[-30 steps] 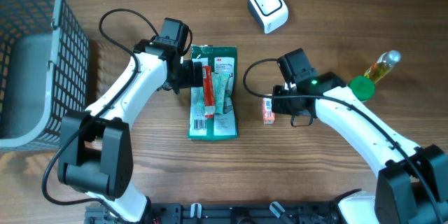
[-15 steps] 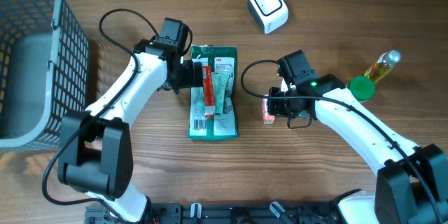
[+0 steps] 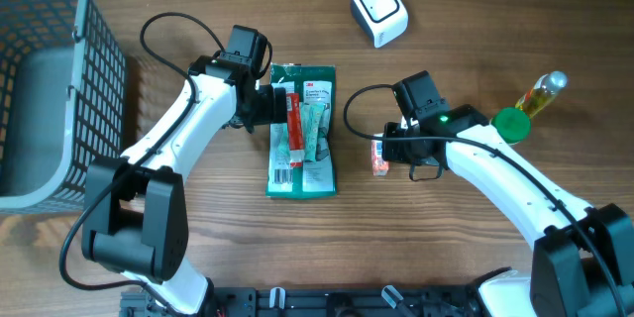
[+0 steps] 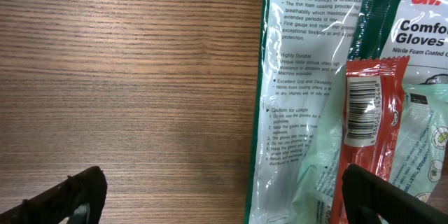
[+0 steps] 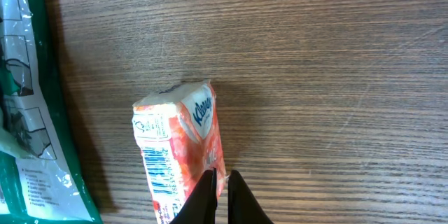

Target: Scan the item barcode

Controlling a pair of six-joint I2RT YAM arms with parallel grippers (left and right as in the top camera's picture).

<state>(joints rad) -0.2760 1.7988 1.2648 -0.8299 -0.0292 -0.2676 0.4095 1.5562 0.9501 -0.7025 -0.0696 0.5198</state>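
Holds the left arm [image 3: 183,124] stretched from its base at the near edge of the table [image 3: 475,20], left of centre, with the forearm slanting away and rightward toward the middle. Bends the wrist to the right and keeps the left gripper [image 3: 281,109] low and pointing down. Spreads the jaws fully, so that the left wrist view shows only the dark fingertips [image 4: 77,196], one at each bottom corner.

Holds the right arm [image 3: 510,178] stretched from the near-right corner, slanting away and leftward toward the centre, with a green light lit near the wrist. Points the right gripper [image 3: 388,149] down, tips close to the tabletop. Pinches the jaws shut, leaving only a sliver between the fingers [image 5: 206,199].
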